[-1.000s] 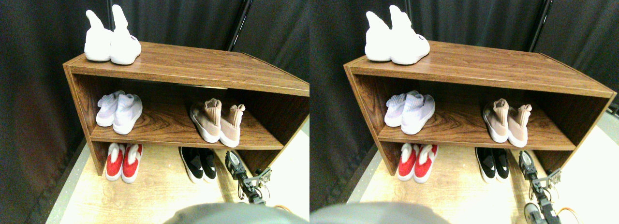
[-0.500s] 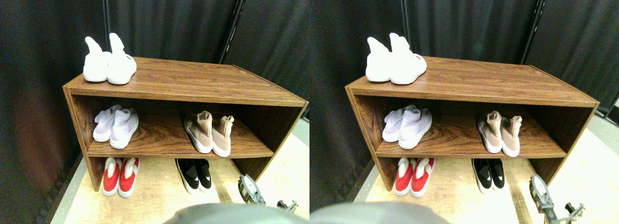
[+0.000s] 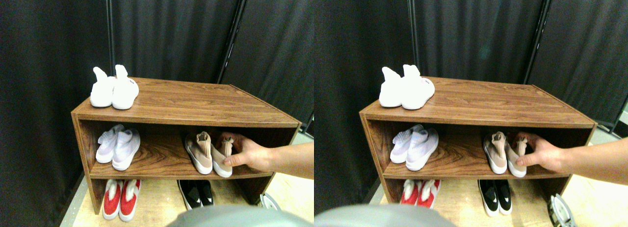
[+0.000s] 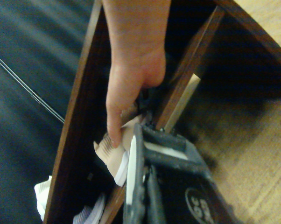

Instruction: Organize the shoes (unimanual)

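Black curtains behind the wooden shoe rack [image 3: 186, 97]: a person's hand [image 3: 250, 153] resets the tan-beige pair [image 3: 208, 153]. Robot's jaws unreadable; next, wait, then re-approach.

The stereo pair is looking forward and down from well back at the whole shelf [image 3: 186, 102]; the wrist camera is sitting close, turned sideways — both are sharing a person's hand [image 3: 250, 153] on the tan shoes [image 3: 208, 151].

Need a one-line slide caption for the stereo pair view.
A person's hand grips the right tan shoe on the middle level of the wooden shoe rack.
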`<act>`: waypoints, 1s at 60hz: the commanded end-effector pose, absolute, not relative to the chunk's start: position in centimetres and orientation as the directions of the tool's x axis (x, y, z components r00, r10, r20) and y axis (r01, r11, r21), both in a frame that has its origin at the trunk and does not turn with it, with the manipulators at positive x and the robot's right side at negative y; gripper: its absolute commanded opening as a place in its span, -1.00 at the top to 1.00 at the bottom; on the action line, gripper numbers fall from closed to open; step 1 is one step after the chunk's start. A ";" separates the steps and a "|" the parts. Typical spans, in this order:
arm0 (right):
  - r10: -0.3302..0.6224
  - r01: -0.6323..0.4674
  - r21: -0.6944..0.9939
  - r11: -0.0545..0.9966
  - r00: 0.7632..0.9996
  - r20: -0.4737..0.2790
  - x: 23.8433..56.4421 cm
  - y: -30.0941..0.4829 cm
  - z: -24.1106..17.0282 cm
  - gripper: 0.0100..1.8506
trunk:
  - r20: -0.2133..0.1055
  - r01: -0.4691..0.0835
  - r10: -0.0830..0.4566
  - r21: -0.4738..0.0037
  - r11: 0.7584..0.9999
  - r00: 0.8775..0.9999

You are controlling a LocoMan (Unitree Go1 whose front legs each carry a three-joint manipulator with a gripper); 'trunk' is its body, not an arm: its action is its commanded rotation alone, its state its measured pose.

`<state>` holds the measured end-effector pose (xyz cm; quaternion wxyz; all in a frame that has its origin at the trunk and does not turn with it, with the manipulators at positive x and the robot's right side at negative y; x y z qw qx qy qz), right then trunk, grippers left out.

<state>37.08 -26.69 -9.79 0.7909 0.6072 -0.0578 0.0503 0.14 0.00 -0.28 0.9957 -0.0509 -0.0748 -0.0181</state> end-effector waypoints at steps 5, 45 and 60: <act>0.039 -0.223 0.927 0.301 0.974 0.222 36.3 -25.3 -8.0 0.94 | 0.195 0.051 -0.032 -0.097 0.994 0.980; 0.017 -0.240 0.933 0.268 0.970 0.244 35.4 -23.7 -7.3 0.94 | 0.187 0.066 -0.048 -0.089 0.994 0.981; 0.021 -0.229 0.931 0.284 0.972 0.232 35.6 -23.9 -7.5 0.94 | 0.180 0.066 -0.049 -0.090 0.994 0.982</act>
